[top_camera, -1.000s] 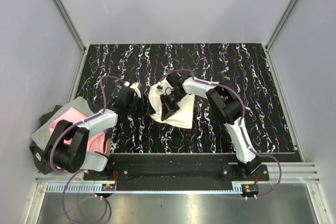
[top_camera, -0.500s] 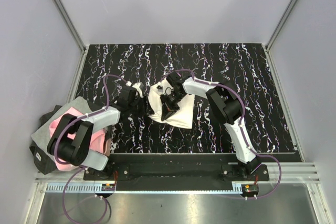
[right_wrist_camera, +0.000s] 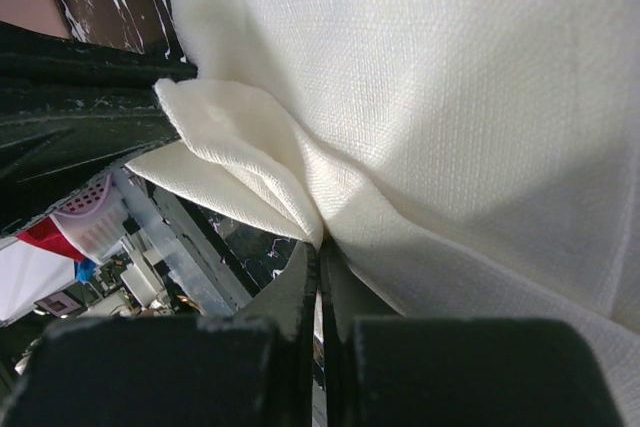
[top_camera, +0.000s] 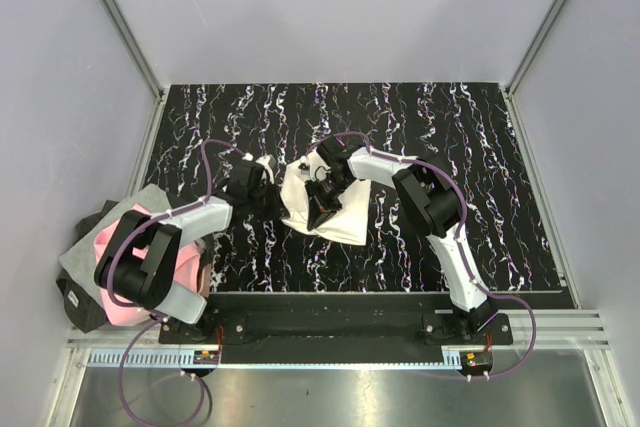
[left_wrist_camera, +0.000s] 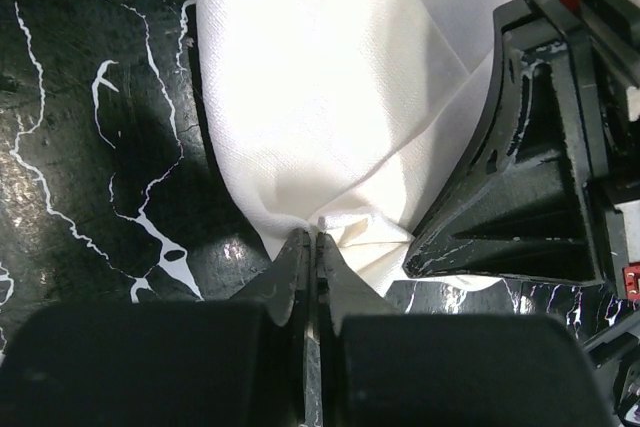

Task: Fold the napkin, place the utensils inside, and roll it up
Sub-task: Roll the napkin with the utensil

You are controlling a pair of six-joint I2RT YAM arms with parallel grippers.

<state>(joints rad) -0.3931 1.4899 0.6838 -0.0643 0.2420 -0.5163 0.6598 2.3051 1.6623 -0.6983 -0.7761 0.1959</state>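
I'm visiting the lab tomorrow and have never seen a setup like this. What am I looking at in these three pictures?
Two robot arms are bolted at the near edge of a black marbled table. One picture looks down from above. The other two come from a small camera on each wrist, so the dark shapes along their bottom edges are that arm's own fingers. In the middle lies a cream napkin, partly folded. The left gripper and the right gripper are both shut, each pinching the napkin's edge, close together. A pink and grey cloth lies at the left. No utensils show.
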